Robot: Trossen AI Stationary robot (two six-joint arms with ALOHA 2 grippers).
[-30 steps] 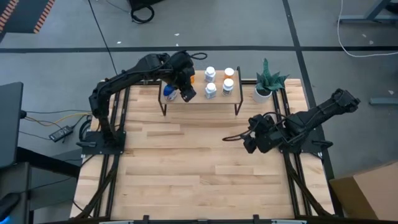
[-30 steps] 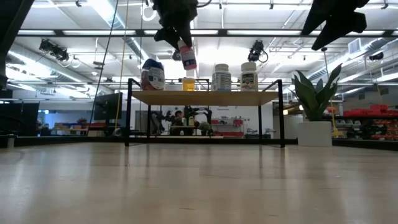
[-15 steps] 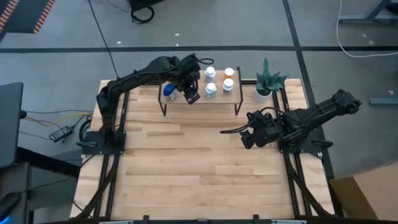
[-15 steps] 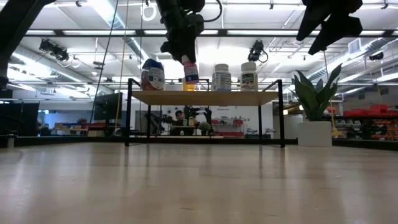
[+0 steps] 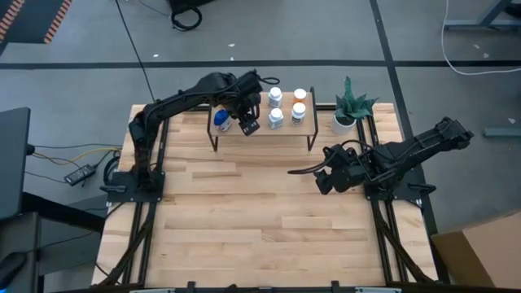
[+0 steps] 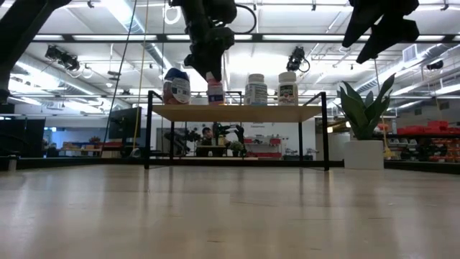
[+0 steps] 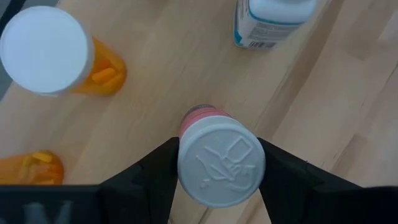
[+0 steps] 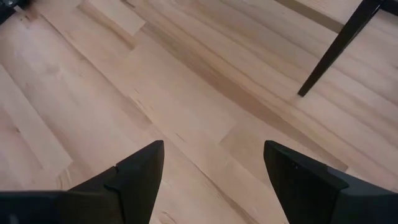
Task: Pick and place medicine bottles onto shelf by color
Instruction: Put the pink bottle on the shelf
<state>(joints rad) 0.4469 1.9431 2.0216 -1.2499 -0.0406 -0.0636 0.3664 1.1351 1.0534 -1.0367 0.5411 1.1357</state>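
Bottle [image 7: 221,163] with white cap and pink body, pinched between the left gripper [image 5: 247,124] fingers, had come down from mid-air onto the shelf [image 6: 237,112] at the bench's twelve o'clock, release likely next; the right gripper [image 5: 324,184] waited, fingers spread.

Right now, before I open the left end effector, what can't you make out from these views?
- Left wrist view: the white-capped bottle hides its own base, so contact with the shelf is unclear.
- High view: the left end effector covers that bottle.
- Low view: bottle labels too small to read.
- Right end effector: open over bare table.
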